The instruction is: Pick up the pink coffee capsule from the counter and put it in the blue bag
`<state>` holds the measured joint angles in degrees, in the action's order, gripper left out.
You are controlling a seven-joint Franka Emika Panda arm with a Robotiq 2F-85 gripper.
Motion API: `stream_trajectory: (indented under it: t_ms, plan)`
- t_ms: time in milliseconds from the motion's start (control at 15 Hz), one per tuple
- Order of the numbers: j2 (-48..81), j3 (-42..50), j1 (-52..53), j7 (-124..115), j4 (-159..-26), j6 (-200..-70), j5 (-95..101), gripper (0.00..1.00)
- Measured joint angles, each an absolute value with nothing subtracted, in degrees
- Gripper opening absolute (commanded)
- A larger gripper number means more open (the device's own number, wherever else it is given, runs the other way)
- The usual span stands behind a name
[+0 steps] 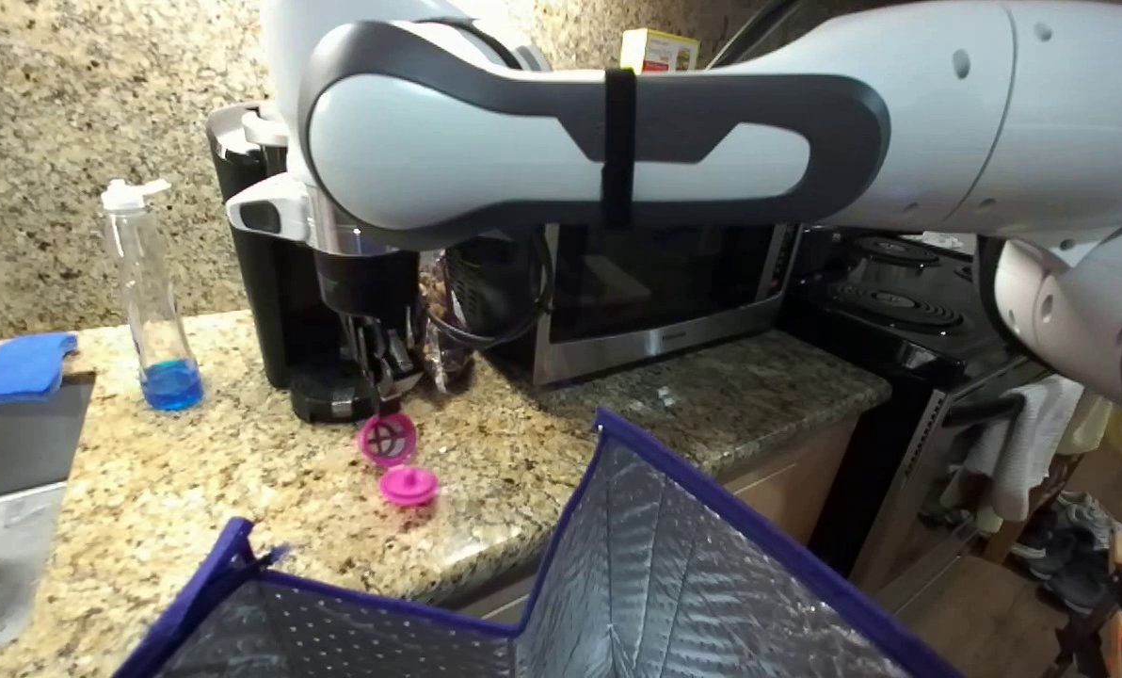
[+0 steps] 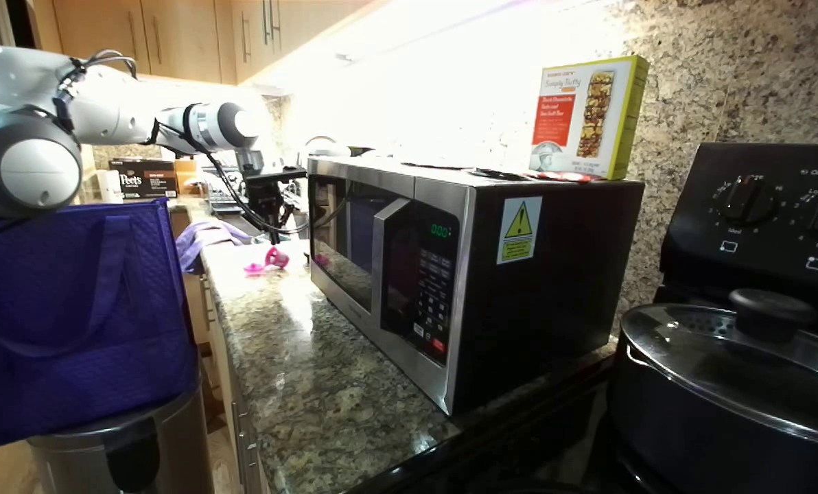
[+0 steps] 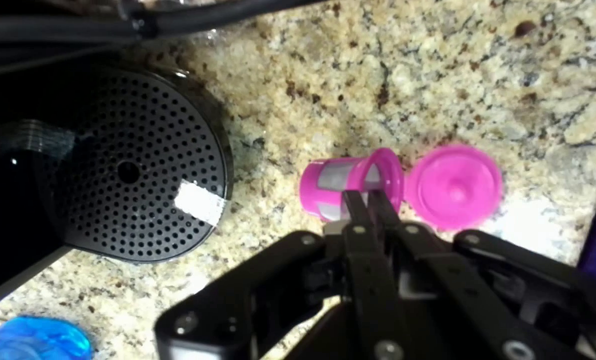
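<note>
The pink coffee capsule [image 1: 387, 440] lies on its side on the granite counter [image 1: 241, 471], its hinged lid [image 3: 455, 187] flat beside it. The capsule shows in the wrist view [image 3: 338, 172] and an exterior view [image 2: 277, 258]. My gripper [image 3: 366, 195] points down onto it, fingers nearly together; the tips are above the capsule, with nothing pinched between them. The tips hide part of the rim. The gripper shows in both exterior views [image 1: 379, 403] [image 2: 274, 237]. The blue bag [image 1: 693, 556] stands open before the counter; its outside [image 2: 148, 288] is blue-purple.
The coffee maker [image 1: 274, 292] stands close behind the capsule; its perforated base [image 3: 148, 165] is near. A bottle with blue liquid [image 1: 171, 382] stands beside it. The microwave [image 2: 388, 261] is on the other side. A sink [image 1: 15, 443] edges the counter. A bin [image 2: 127, 446] is under the bag.
</note>
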<state>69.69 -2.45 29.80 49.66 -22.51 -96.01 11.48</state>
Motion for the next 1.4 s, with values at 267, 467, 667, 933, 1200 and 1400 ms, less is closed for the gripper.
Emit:
stream_trajectory:
  t_ms: [267,467,667,933,1200,1400]
  plan:
    - [68.37,-1.2,31.45,41.51,-22.14,-95.73,11.51,0.52]
    - [68.25,-0.46,31.93,39.01,-22.21,-95.56,11.58,0.71]
    - [68.25,0.7,32.21,36.52,-22.67,-94.5,11.81,0.92]
    - [68.52,2.41,32.84,33.19,-23.3,-93.2,12.11,1.0]
    - [69.29,3.16,33.31,32.32,-23.0,-91.94,12.98,1.0]
    - [69.67,4.09,33.61,31.24,-23.31,-92.38,13.73,1.0]
